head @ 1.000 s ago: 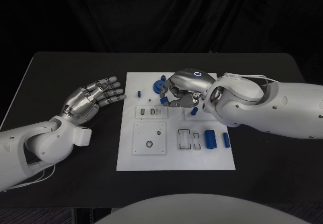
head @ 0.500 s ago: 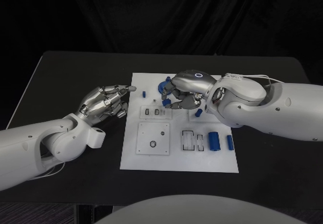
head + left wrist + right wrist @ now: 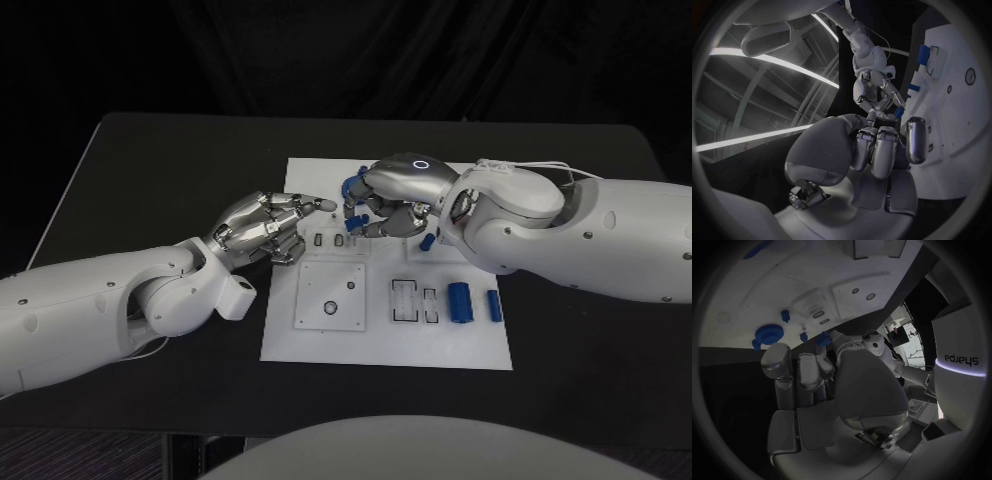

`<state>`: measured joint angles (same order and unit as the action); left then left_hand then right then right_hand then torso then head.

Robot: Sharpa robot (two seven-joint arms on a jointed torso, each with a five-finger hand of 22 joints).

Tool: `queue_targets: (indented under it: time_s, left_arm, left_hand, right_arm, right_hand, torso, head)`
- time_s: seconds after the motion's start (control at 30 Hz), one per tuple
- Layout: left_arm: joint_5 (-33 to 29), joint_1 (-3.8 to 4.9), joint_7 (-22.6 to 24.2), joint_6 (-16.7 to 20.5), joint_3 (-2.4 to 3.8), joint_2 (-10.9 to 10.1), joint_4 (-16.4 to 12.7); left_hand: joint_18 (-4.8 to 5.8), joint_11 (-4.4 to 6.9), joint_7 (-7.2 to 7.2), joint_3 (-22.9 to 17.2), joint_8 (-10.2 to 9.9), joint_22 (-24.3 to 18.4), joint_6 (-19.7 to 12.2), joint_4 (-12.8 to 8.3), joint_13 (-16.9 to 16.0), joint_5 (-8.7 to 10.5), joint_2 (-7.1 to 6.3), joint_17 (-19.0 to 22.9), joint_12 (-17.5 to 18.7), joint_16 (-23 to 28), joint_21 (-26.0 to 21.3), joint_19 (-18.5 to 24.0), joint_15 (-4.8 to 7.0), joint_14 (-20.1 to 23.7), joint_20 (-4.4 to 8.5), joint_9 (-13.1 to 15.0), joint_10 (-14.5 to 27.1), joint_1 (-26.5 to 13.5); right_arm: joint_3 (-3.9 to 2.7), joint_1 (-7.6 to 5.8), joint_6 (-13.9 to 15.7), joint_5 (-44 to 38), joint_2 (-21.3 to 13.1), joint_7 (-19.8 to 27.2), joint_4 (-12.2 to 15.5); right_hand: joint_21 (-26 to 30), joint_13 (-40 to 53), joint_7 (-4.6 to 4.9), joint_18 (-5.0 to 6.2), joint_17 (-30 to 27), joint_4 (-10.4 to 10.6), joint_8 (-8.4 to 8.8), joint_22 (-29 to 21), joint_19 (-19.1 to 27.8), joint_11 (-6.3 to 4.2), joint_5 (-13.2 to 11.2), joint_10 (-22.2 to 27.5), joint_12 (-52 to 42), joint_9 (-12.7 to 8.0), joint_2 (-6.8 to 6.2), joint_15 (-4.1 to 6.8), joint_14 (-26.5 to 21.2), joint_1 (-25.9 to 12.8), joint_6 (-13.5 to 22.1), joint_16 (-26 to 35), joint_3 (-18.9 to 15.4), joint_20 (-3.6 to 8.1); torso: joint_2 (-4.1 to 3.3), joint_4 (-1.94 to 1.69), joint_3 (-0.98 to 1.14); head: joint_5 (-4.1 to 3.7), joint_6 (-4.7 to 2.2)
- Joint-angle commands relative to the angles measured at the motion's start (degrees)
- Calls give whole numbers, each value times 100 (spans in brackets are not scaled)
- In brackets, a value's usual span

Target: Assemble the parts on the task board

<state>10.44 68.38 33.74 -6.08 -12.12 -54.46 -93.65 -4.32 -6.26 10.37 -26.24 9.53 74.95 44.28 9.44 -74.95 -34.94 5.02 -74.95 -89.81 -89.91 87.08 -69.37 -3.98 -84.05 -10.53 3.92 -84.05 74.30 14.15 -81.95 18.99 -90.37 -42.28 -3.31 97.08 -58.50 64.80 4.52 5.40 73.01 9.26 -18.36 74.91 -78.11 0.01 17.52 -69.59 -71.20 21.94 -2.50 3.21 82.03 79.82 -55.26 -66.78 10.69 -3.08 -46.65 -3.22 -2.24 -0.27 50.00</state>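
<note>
Right hand point(image 3: 392, 192) pinches a small blue part point(image 3: 824, 339) in its fingers over the task board point(image 3: 382, 345); left hand point(image 3: 270, 228) fingers curled, empty.

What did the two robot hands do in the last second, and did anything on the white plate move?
The left robot hand came in from the table beside the task board to over its left edge, its fingers drawing together. The right robot hand stayed bent over the board's far end, fingers round a small blue part. The two blue cylinders lie as before.
</note>
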Motion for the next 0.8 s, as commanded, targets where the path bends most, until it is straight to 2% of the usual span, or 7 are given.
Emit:
queue_targets:
  time_s: [0.03, 0.13, 0.4, 0.63, 0.8]
  left_arm:
    - [159, -14, -290, -445, 3, 47, 16]
    - [164, -15, -369, -528, 3, 83, 38]
    - [169, -23, -559, -689, 3, 140, 93]
    - [170, -27, -647, -703, 3, 146, 137]
    - [170, -29, -684, -685, 3, 139, 165]
  left_hand:
    - [43, 28, 7, -1, -41, 9, -44, 36, -1505, 31, -10, -1505, -19, -9, 11, 4, 29, -595, 26, -9, -595, -51]
    - [42, 27, 12, 8, -58, 1, -56, 52, -1505, 87, -12, -1505, -19, -9, 7, 15, 33, -595, 32, -5, -595, -71]
    - [41, 2, 36, 46, -71, -11, -32, 94, -1505, 244, -11, -1505, -19, -9, -3, 32, 19, -595, 30, 9, -595, -120]
    - [38, -17, 50, 69, -77, -29, -20, 109, -1505, 325, -13, -1505, -19, -9, -12, 57, 5, -595, 21, 13, -595, -141]
    - [28, -27, 61, 99, -126, -75, -76, 120, -1505, 461, -15, -1505, -19, -9, -33, 123, -11, -595, 5, 5, -595, -158]
  right_arm:
    - [-2, 17, -79, -44, 6, 38, -8]
    - [-2, 20, -64, -44, 9, 37, -18]
    - [-2, 23, 62, -44, -1, 76, -17]
    - [-2, 23, 182, -44, -23, 117, -5]
    - [-2, 23, 205, -44, -46, 136, 16]
  right_hand:
    - [27, -11, -79, 62, -9, 10, -253, 495, 31, -4, 28, 32, 22, 470, 29, 0, -25, 7, -107, 24, 22, 1]
    - [27, -11, -79, 62, -9, 10, -253, 495, 31, -4, 28, 32, 22, 470, 29, 0, -25, 7, -107, 24, 22, 1]
    - [69, -36, -75, 70, -37, 9, -250, 483, 48, -2, 15, 56, 43, 474, 28, -2, -41, 8, -97, 64, 29, -1]
    - [156, -135, -61, 84, -99, 19, -238, 459, 80, 9, 8, 146, 131, 484, 26, -9, -76, -1, -67, 154, 48, -9]
    - [201, -175, -53, 91, -125, 30, -232, 446, 95, 16, 5, 177, 171, 492, 23, -15, -90, -13, -50, 193, 58, -14]
  torso:
    - [18, 8, 4]
    - [10, 12, -1]
    - [-3, 1, 8]
    - [-2, 4, 12]
    - [2, 9, 11]
  head:
    - [9, 0]
    - [15, 0]
    - [-6, 0]
    - [4, 0]
    - [15, 0]
